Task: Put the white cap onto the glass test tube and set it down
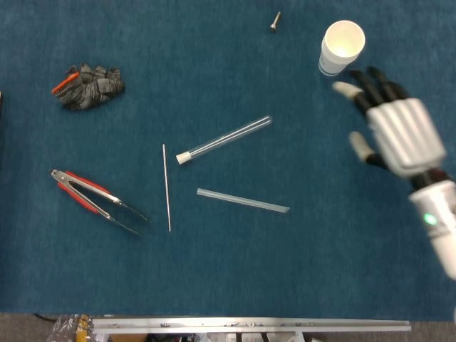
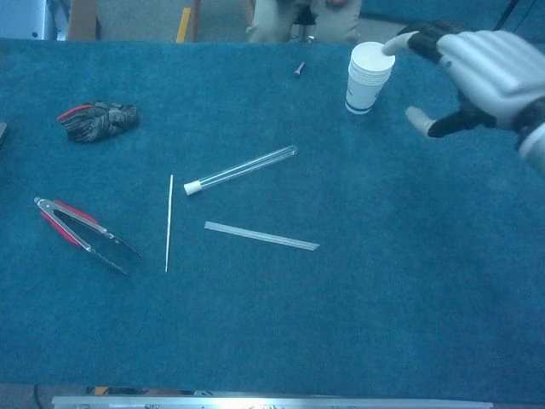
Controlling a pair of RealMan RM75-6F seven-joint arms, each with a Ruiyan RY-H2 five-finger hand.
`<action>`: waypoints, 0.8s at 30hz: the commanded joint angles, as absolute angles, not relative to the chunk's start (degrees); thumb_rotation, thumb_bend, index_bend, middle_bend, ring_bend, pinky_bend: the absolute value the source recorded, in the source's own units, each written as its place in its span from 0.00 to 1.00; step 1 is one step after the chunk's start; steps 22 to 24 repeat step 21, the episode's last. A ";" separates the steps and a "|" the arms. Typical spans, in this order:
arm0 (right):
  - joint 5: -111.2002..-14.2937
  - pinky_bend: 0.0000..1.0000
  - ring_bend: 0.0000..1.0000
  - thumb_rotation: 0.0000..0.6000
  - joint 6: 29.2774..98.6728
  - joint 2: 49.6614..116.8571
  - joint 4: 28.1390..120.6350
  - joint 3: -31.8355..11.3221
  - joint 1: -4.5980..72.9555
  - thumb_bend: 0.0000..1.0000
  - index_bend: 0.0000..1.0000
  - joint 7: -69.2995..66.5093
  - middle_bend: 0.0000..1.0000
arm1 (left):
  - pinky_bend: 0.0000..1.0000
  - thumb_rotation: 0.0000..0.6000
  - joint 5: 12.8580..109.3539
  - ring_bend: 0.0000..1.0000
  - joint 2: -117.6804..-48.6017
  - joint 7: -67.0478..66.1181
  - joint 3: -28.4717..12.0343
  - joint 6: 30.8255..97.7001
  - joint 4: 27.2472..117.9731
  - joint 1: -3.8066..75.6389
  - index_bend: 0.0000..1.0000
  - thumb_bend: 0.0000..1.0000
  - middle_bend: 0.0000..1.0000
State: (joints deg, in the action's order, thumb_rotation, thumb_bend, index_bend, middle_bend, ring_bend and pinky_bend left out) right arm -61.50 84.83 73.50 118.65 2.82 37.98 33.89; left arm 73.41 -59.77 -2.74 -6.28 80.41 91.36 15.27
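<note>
The glass test tube (image 1: 228, 138) (image 2: 245, 169) lies flat on the blue table, slanting from lower left to upper right. The white cap (image 1: 183, 157) (image 2: 192, 187) sits on its lower left end. My right hand (image 1: 394, 132) (image 2: 477, 72) is far to the right of the tube, raised beside the paper cup, fingers spread and holding nothing. My left hand is out of both views.
A stack of white paper cups (image 1: 341, 47) (image 2: 370, 77) stands at the back right, close to my right hand. A clear flat strip (image 1: 242, 201), a thin rod (image 1: 166, 187), red-handled tongs (image 1: 92, 199), a crumpled glove (image 1: 89, 86) and a small screw (image 1: 275, 21) lie around the tube.
</note>
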 commanded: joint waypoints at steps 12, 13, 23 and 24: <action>-76.98 0.22 0.03 1.00 98.73 62.85 122.11 11.01 19.59 0.37 0.18 27.73 0.12 | 0.00 0.96 77.91 0.00 -58.65 -3.29 -4.46 86.18 92.32 10.34 0.25 0.32 0.06; -77.24 0.22 0.03 1.00 98.88 62.47 121.99 11.24 18.79 0.37 0.18 27.37 0.12 | 0.00 0.96 78.21 0.00 -58.56 -3.43 -4.35 86.51 92.61 10.05 0.25 0.32 0.06; -78.38 0.22 0.03 1.00 97.83 60.53 120.67 10.44 14.52 0.37 0.18 24.18 0.12 | 0.00 0.95 79.29 0.00 -57.57 -5.37 -3.68 87.41 95.22 8.38 0.26 0.32 0.06; -78.38 0.22 0.03 1.00 97.83 60.53 120.67 10.44 14.52 0.37 0.18 24.18 0.12 | 0.00 0.95 79.29 0.00 -57.57 -5.37 -3.68 87.41 95.22 8.38 0.26 0.32 0.06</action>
